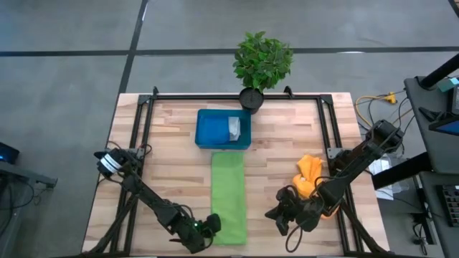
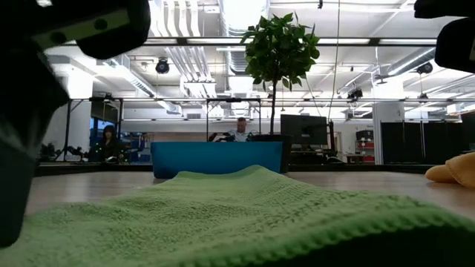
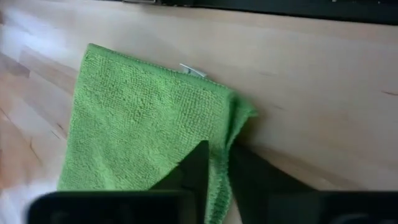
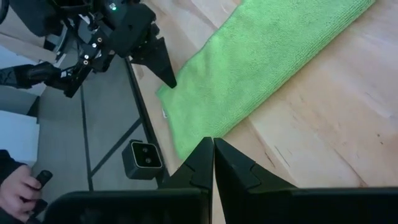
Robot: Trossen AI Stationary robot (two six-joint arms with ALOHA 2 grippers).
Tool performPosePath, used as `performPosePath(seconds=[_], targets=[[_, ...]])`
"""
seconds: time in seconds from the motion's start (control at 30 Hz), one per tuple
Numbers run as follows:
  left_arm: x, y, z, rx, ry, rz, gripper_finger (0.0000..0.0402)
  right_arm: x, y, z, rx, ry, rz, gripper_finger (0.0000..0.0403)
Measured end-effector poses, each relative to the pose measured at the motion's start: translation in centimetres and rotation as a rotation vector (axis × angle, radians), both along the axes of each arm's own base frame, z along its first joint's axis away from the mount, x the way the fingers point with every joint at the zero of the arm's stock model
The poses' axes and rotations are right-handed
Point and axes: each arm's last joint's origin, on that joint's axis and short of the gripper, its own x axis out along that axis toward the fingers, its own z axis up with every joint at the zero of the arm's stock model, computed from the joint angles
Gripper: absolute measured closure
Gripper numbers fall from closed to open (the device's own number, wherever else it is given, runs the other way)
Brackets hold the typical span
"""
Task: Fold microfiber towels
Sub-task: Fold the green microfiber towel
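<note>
I see the left jaws (image 3: 217,180) pinching the near corner of the green towel (image 1: 229,198) lying folded mid-surface, right jaws (image 4: 213,163) pressed together; a shallow pinch risks lifting one layer only.

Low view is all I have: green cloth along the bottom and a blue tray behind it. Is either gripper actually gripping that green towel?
Observer: Yes. The left gripper is pinching the near-end edge of the green towel, at its left corner.
Operator: And the right one?
Observer: The right gripper is shut and empty, just off the towel's right side.
Operator: How does the towel lie?
Observer: From above it is a long narrow strip, running from the near edge of the table towards the blue tray.
</note>
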Motion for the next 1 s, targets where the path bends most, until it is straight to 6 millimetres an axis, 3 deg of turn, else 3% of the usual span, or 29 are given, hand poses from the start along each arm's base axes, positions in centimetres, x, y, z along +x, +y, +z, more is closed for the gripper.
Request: performPosePath(seconds=[0.1, 0.23, 0.47, 0.7, 0.87, 1.0], targets=[[0.0, 0.0, 0.0, -0.047, 0.017, 0.060, 0.0394, 0.1, 0.1, 0.1, -0.003, -0.012, 0.009, 0.0394], [0.0, 0.1, -0.1, -0.070, 0.025, 0.098, 0.0392, 0.5, 0.5, 0.4, -0.050, -0.088, 0.077, 0.0394], [-0.1, 0.2, 0.1, -0.074, 0.024, 0.098, 0.0399, 2.5, 2.6, -0.8, -0.251, -0.286, 0.432, 0.0382], [-0.1, 0.0, 0.3, -0.076, 0.018, 0.094, 0.0401, 5.3, 4.4, -2.8, -0.424, -0.251, 0.710, 0.0297], [0.0, -0.2, 0.5, -0.076, 0.017, 0.093, 0.0401, 7.5, 5.1, -3.4, -0.745, -0.172, 0.918, 0.0217], [0.1, -0.2, 0.6, -0.078, 0.016, 0.092, 0.0401, 9.0, 5.2, -5.1, -0.949, -0.032, 1.094, 0.0182]])
